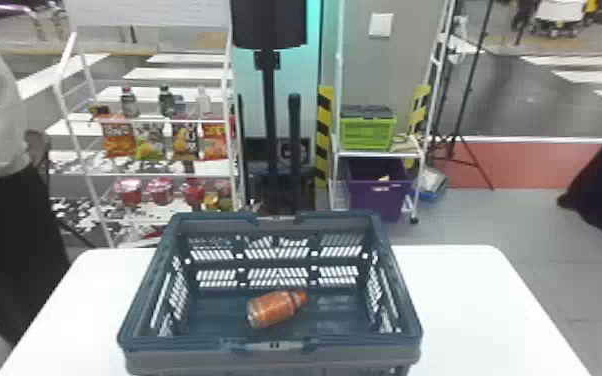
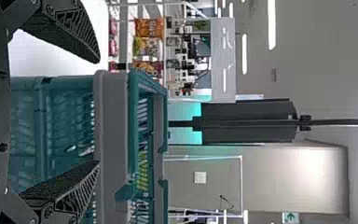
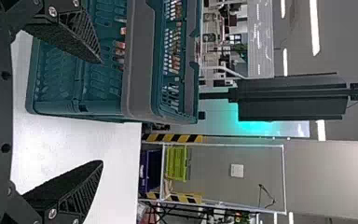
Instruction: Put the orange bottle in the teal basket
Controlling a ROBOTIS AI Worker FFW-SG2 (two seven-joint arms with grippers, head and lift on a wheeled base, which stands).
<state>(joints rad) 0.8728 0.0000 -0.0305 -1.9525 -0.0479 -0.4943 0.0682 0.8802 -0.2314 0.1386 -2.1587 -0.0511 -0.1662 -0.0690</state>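
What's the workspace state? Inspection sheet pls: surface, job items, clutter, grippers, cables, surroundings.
Surface: white, round-cornered table, under the basket
Job items: teal, slatted plastic basket upright; orange, rounded bottle on its side on the basket floor
Clutter: nothing seen
Grippers: black two-fingered left gripper and right gripper both open, holding nothing
Cables: thin dark cord-like curve by the grey wall, kind unclear
Surroundings: white metal snack rack; lime-green plastic crate above purple plastic bin

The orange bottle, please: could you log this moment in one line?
orange bottle: lying in teal basket; basket: on white table; left gripper: jaws open, empty; right gripper: jaws open, empty
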